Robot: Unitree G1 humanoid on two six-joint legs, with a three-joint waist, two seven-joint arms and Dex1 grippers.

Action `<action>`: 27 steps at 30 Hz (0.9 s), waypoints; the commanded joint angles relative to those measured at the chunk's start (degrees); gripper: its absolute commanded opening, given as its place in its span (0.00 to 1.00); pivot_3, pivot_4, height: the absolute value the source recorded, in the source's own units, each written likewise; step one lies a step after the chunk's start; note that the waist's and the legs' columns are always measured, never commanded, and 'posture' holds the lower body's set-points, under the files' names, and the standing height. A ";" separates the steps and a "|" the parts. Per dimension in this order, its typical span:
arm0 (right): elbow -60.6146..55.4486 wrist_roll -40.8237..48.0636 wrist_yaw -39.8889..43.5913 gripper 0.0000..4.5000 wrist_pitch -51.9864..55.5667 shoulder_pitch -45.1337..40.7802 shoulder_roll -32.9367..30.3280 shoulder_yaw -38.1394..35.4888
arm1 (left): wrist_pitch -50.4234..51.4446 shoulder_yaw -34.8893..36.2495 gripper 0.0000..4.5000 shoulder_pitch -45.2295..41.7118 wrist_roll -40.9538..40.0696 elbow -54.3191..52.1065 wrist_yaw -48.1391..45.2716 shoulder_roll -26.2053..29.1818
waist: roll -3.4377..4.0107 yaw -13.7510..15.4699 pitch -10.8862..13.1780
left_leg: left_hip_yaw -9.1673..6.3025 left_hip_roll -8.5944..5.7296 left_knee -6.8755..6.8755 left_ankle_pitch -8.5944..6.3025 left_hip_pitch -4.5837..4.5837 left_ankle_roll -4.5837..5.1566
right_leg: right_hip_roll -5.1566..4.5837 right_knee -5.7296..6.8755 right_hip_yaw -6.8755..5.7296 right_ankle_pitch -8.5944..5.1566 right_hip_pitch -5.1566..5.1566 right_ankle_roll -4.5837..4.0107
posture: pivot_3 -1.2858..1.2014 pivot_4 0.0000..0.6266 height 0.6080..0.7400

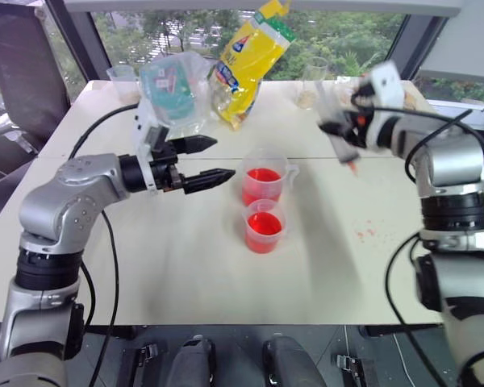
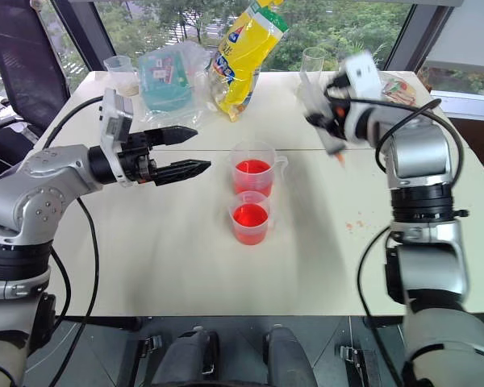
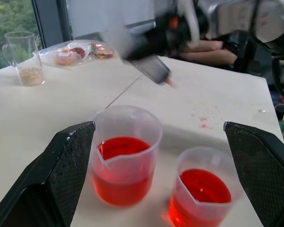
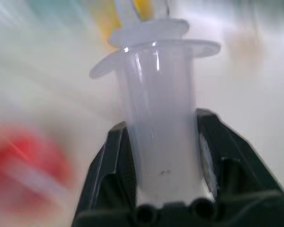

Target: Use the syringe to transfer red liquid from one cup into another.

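Gripping syringe [image 4: 162,118] barrel between both fingers of right gripper [image 4: 163,156], raised above table [image 1: 185,266] right of the two cups, orange tip angled down. Red liquid [image 1: 263,176] in far cup [image 1: 265,180] and near cup [image 1: 264,226], standing just beside each other mid-table. Left gripper [image 1: 213,160] spread wide, level, left of far cup, apart from it. Yellow bag [image 1: 247,58] behind.

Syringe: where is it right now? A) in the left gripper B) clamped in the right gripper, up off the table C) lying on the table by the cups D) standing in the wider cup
B: the right gripper is shut on the syringe barrel, held in the air beyond the cups.
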 commanded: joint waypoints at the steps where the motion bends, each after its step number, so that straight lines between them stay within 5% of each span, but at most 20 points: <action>1: -7.51 6.75 -4.75 0.30 -7.09 2.18 7.67 -5.90 | -1.37 0.64 1.00 -1.67 0.82 0.65 -1.10 0.46 | -0.04 -0.11 -0.03 | -0.02 0.00 0.00 0.01 0.00 -0.01 | -0.01 -0.01 -0.01 0.00 0.02 0.00 | 0.52 0.24 1.00; 9: -6.17 7.40 -8.22 0.30 -23.69 12.83 19.89 -2.26 | -0.36 0.10 1.00 -4.43 1.00 1.68 -1.60 0.12 | -0.04 -0.09 -0.03 | -0.04 -0.09 0.08 0.01 -0.01 -0.01 | -0.11 -0.01 -0.02 0.00 0.10 0.00 | 0.52 0.24 1.00; 27: 2.01 4.84 -7.65 0.30 -35.90 23.94 21.95 5.45 | -5.01 -5.56 1.00 -15.74 6.58 13.25 -5.29 -8.83 | -0.04 -0.39 -0.03 | -0.02 -0.07 0.08 0.07 0.02 -0.11 | -0.03 0.06 -0.03 0.00 0.06 0.00 | 0.52 0.24 1.00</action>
